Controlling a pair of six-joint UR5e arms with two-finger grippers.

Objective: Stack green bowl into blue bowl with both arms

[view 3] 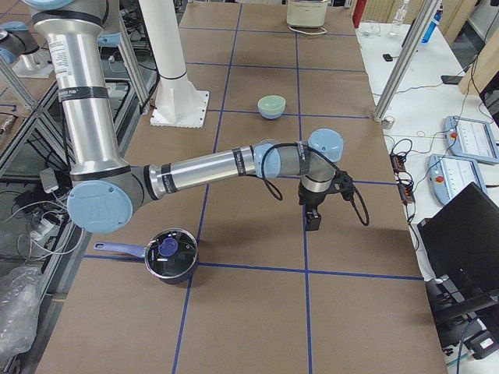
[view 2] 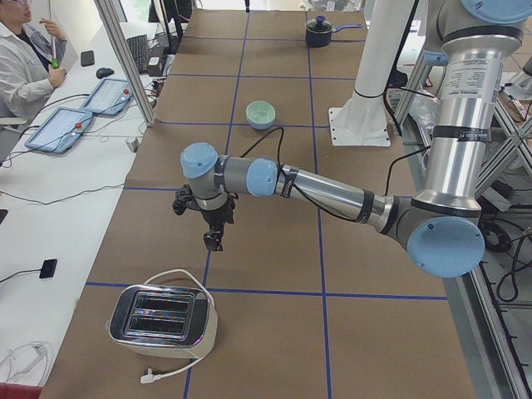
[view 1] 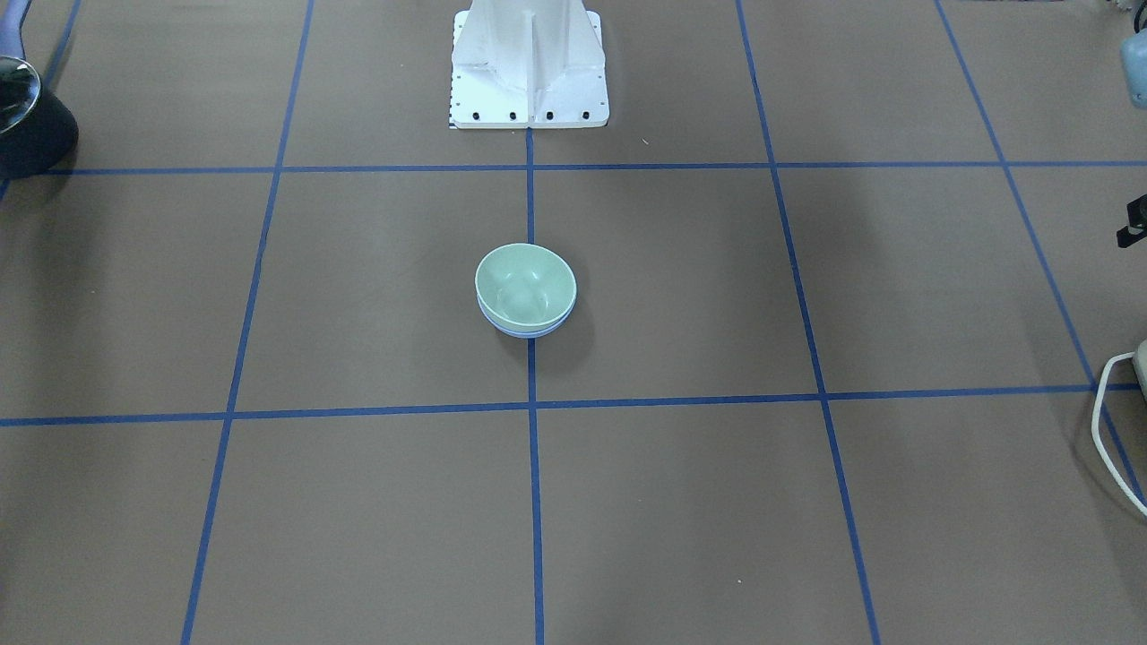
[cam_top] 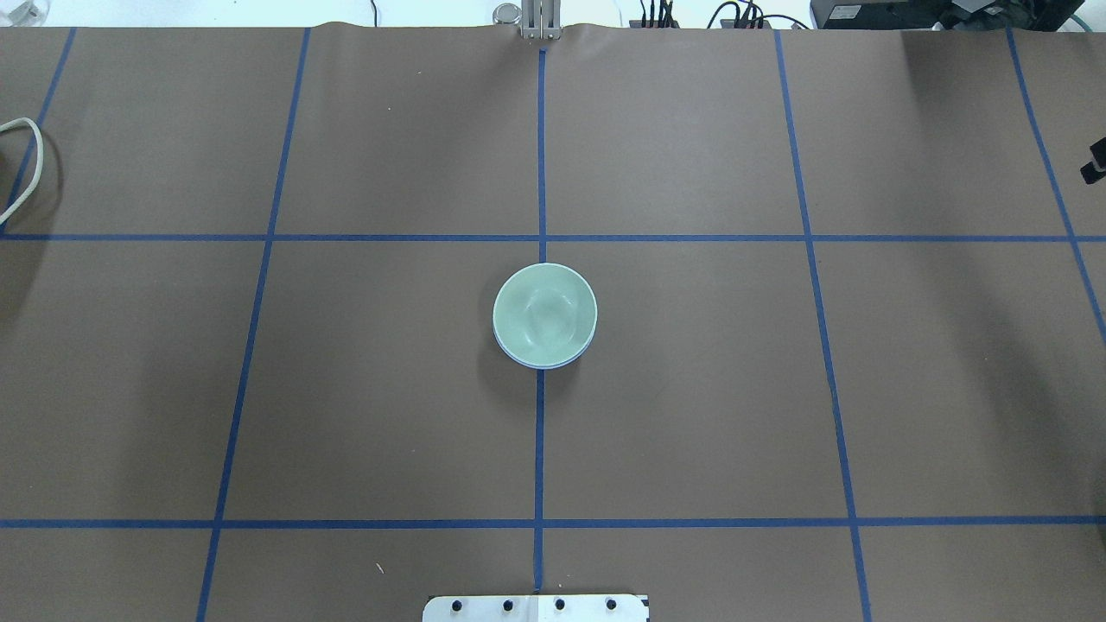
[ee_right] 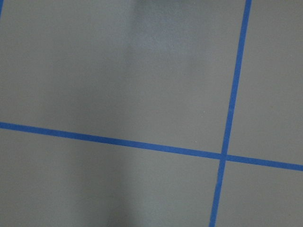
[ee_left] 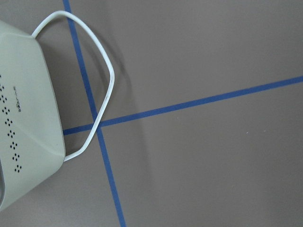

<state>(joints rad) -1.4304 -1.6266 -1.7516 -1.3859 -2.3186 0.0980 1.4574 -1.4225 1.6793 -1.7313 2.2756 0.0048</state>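
**Surface and room.** The brown paper-covered table (cam_top: 691, 389) is divided into squares by blue tape lines (cam_top: 539, 449). A white fixed pedestal (view 1: 529, 63) is bolted at the robot's side of the centre line. A cream and chrome toaster with a white cord (view 2: 162, 316) stands at the table end on the robot's left. A dark lidded saucepan with a blue handle (view 3: 170, 255) stands at the end on its right. A person in a white coat (view 2: 21, 66) sits at a side bench with tablets and cables.

**Orientation.** The pale mint-green round plastic bowl (cam_top: 544, 313) sits upright, opening upward, nested inside the periwinkle-blue round plastic bowl (view 1: 527, 332). Only a thin blue crescent shows under the green rim. Both being round, no long axis can be given.

**Position.** The nested pair rests on the centre tape line, in front of the pedestal.

**Grippers.** The left arm's black gripper (view 2: 214, 241) hangs pointing down above the table near the toaster, well apart from the bowls. The right arm's black gripper (view 3: 313, 220) hangs likewise toward the saucepan end, also well apart. Whether either set of fingers is spread or pressed together cannot be told.
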